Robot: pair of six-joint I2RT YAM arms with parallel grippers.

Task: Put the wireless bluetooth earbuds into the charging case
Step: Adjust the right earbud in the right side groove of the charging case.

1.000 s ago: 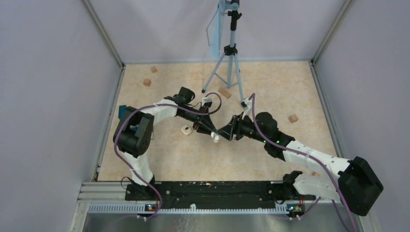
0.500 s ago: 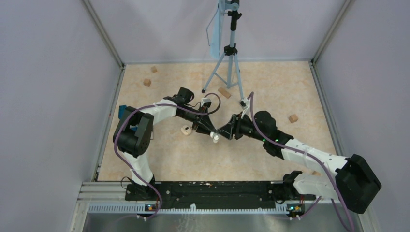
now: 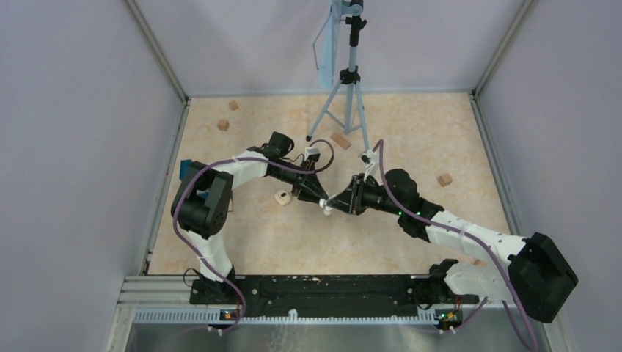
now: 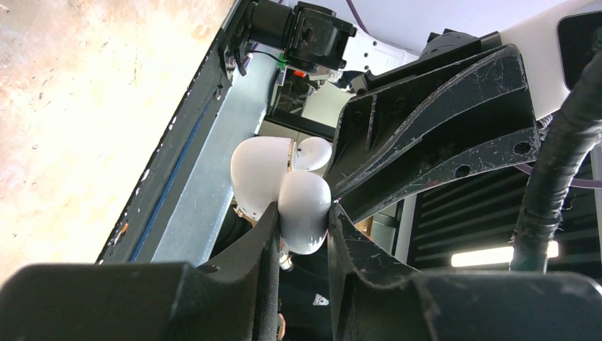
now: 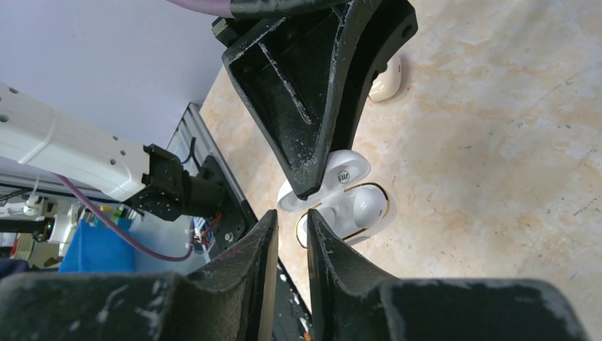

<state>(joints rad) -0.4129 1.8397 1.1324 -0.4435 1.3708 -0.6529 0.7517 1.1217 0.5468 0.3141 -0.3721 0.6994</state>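
My left gripper (image 4: 304, 213) is shut on the body of the white charging case (image 4: 305, 220), which it holds well above the table with the lid (image 4: 259, 170) swung open. In the right wrist view the open case (image 5: 348, 206) shows one white earbud (image 5: 367, 204) seated in its gold-rimmed well. My right gripper (image 5: 291, 213) sits right at the case's near edge. Its jaws are drawn almost together, and the case's edge shows in the slim gap. From above, both grippers (image 3: 323, 202) (image 3: 335, 203) meet at the case (image 3: 326, 208) in mid-table.
A second small cream case (image 3: 281, 196) lies on the table left of my left gripper. Tan wooden blocks (image 3: 223, 125) (image 3: 340, 139) (image 3: 444, 179) are scattered about. A tripod (image 3: 345, 95) stands at the back centre. Walls enclose the table on three sides.
My right gripper has edged left, closer to the case, and its jaws have narrowed from wide apart to nearly together. The left gripper has kept its hold and place.
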